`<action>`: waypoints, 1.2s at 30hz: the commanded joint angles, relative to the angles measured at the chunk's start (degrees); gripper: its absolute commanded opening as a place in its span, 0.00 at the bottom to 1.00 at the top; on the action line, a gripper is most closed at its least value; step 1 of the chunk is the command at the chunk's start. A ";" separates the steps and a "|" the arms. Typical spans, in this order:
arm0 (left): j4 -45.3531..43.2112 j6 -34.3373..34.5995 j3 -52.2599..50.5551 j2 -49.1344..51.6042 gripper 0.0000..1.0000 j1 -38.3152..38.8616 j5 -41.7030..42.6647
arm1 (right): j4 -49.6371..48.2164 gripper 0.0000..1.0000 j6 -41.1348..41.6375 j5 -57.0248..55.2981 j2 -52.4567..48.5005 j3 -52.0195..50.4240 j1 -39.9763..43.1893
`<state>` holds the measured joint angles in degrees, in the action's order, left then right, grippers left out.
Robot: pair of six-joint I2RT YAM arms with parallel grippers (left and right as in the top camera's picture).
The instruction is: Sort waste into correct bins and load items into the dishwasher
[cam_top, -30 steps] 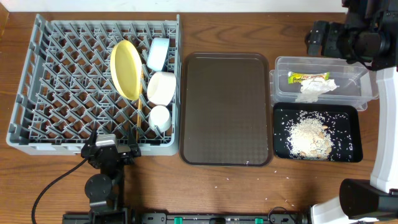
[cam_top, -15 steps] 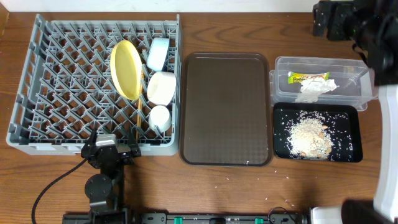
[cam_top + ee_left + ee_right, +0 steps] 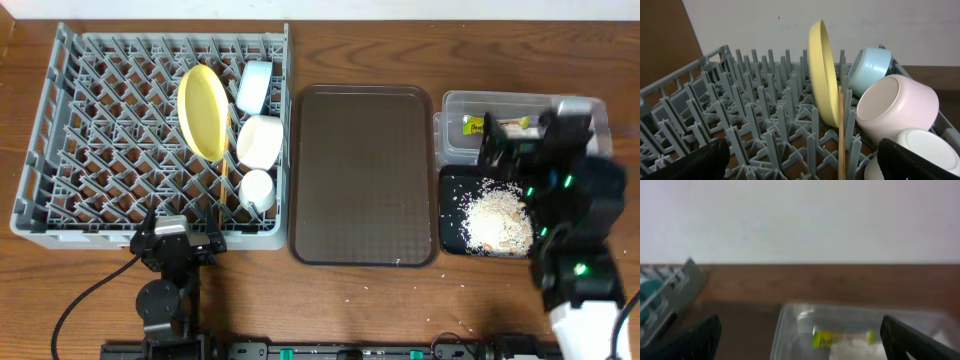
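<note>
Everything looks sorted: lower the wide, empty right pincer [image 3: 800, 349] back toward rest by the 3-o'clock black tray [image 3: 446, 236]; the left pincer [image 3: 800, 166] idles wide.

The left arm [image 3: 165, 290], at the near left edge of the table, is matte black, with a round joint housing, a boxy wrist block with a pale grey top, and a thin black cable [image 3: 85, 300] curving off to the near left. The right arm [image 3: 570, 210], on the right, has blocky black parts dotted with small green lights [image 3: 556, 184] and a smooth white segment [image 3: 590, 330] at the near edge. In the wrist views the left fingers [image 3: 700, 161] and right fingers [image 3: 690, 340] are dull black slabs.
</note>
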<state>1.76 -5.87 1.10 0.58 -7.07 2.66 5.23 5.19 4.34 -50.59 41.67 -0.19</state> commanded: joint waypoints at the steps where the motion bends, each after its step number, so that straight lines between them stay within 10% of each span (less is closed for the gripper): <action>1: 2.27 -0.35 -0.87 -0.35 0.95 -0.24 -1.14 | -9.40 0.99 4.04 0.42 8.50 -14.78 -0.22; 11: 2.27 -0.35 -0.87 -0.35 0.95 -0.24 -1.14 | -16.96 0.99 4.20 -0.02 34.49 -39.47 -0.22; 36: 2.27 -0.35 -0.87 -0.35 0.95 -0.24 -1.16 | -1.53 0.99 4.63 1.70 50.25 -41.35 -0.59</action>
<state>1.85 -5.91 1.17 0.60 -7.07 2.66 3.57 8.80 5.54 -0.73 0.40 -0.21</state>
